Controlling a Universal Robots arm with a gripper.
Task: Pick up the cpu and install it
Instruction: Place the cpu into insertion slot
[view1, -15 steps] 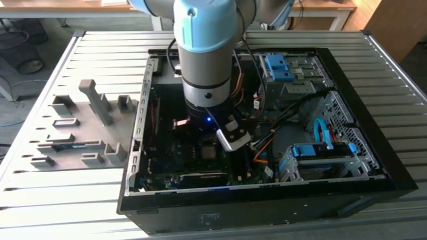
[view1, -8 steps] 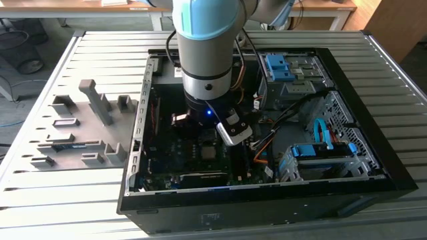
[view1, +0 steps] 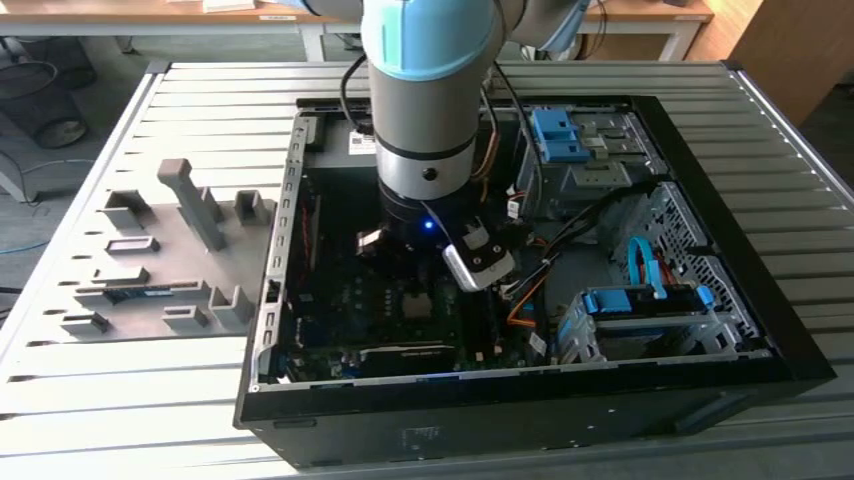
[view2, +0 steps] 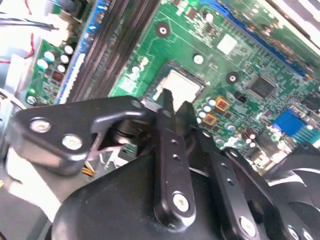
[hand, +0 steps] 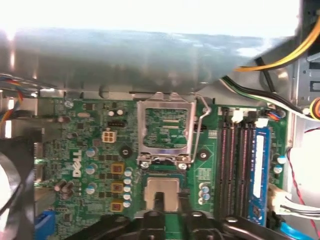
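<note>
Claw (view2: 176, 102): black fingers close together with a small gap between them, pinching nothing. The tips sit over the cpu's near edge; whether they touch it I cannot tell.
Cpu (view2: 182, 84): pale silvery square lying flat in the socket, right under the claw tips in both wrist views. In the exterior view it shows at 6 o'clock from the arm's wrist.
Plate (hand: 165, 127): metal socket cover, standing tilted open just beyond the cpu, with a bent wire lever (hand: 200, 132) beside it.
Board (hand: 85, 145): green, flat on the case floor, with small round capacitors near the socket.
Stick (hand: 260, 170): blue, seated in a slot beside two dark slots, near the socket.
Arm (view1: 424, 130): grey and pale blue, reaching down into the case from 12 o'clock in the exterior view.
Case (view1: 747, 330): black, lying open side up, with blue brackets (view1: 558, 135) inside at 1 o'clock.
Tray (view1: 147, 250): grey, at 9 o'clock from the case on the exterior view's left, with upright grey blocks on it.
Counter (view1: 200, 100): pale slatted metal under the case and tray.
</note>
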